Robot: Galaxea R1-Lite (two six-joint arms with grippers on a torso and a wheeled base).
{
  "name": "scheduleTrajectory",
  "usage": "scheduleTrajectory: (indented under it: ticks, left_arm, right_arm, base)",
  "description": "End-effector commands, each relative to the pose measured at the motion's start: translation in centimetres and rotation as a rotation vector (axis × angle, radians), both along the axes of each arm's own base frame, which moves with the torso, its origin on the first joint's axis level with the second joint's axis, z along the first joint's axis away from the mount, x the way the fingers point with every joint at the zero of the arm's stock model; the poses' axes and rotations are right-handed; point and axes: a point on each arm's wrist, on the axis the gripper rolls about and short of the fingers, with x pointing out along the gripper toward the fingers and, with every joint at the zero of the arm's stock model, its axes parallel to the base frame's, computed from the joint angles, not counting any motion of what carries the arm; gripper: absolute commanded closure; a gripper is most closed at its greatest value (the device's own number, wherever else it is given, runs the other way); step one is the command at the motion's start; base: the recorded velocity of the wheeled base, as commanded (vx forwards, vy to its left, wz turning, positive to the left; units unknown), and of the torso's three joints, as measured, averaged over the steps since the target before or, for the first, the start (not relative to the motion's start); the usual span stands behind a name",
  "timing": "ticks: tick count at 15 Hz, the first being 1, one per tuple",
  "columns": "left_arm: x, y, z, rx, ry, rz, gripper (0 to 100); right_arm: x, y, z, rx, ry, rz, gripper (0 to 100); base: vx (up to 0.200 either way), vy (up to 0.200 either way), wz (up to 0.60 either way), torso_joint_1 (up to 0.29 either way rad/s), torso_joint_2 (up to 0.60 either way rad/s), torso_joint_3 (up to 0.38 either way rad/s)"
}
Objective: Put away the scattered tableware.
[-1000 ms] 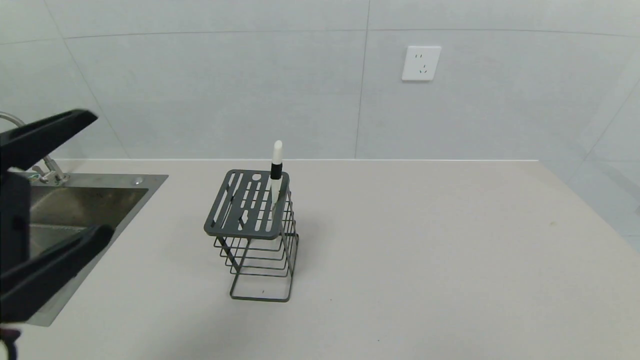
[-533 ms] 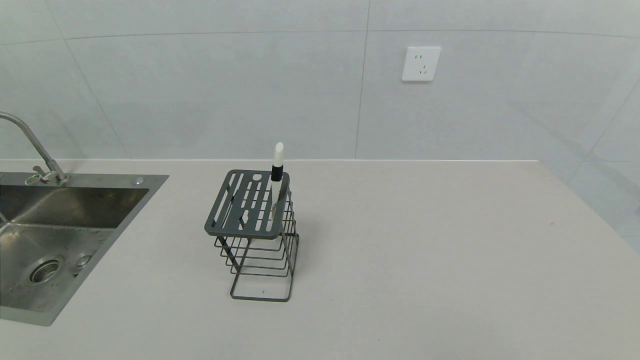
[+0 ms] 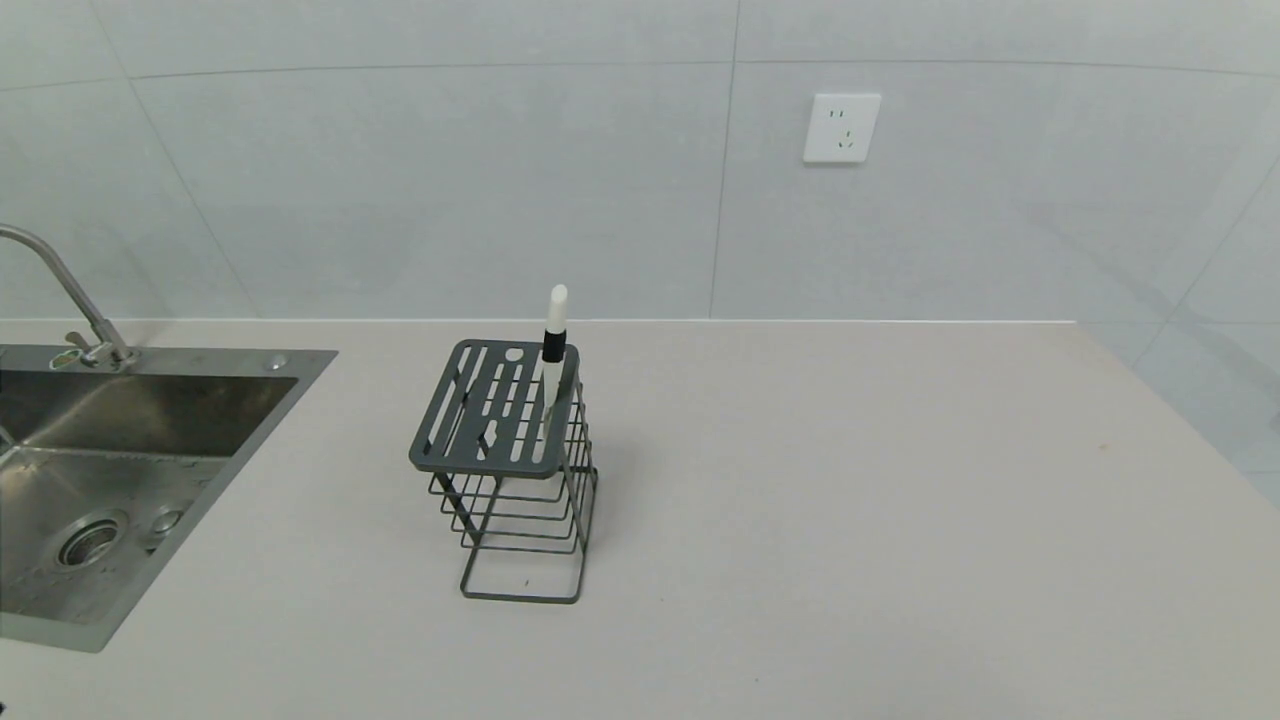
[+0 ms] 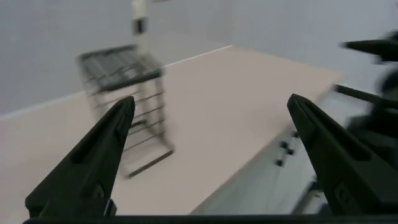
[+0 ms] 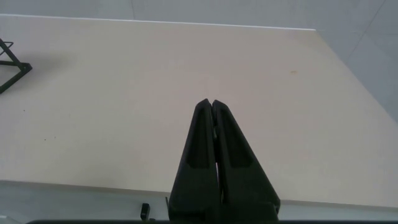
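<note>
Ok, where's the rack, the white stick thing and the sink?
rack (image 3: 492, 408), head view, its slotted top plate.
white stick (image 3: 556, 303), head view, its white upper end.
sink (image 3: 150, 405), head view, its inner back wall.

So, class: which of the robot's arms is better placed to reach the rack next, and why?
Left, probably. The left hand is open and faces the rack, which stands toward the left of the counter. The right hand is shut and points at bare counter.
</note>
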Motion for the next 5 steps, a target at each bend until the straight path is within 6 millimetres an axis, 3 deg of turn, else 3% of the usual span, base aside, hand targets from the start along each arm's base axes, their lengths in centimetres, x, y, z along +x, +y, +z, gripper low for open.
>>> scheduleTrajectory:
  ticks: [1, 5]
  left_arm:
    - [-0.14, 0.43, -1.68, 0.038, 0.110, 0.222, 0]
    - [-0.14, 0.41, -1.68, 0.034, 0.110, 0.214, 0]
  right_arm:
    - [0.01, 0.00, 0.00, 0.002, 0.002, 0.000, 100]
    - [0.01, 0.00, 0.00, 0.007, 0.002, -0.002, 100]
  base:
    - [0.000, 0.000, 0.00, 0.000, 0.00, 0.000]
    - [0.000, 0.000, 0.00, 0.000, 0.00, 0.000]
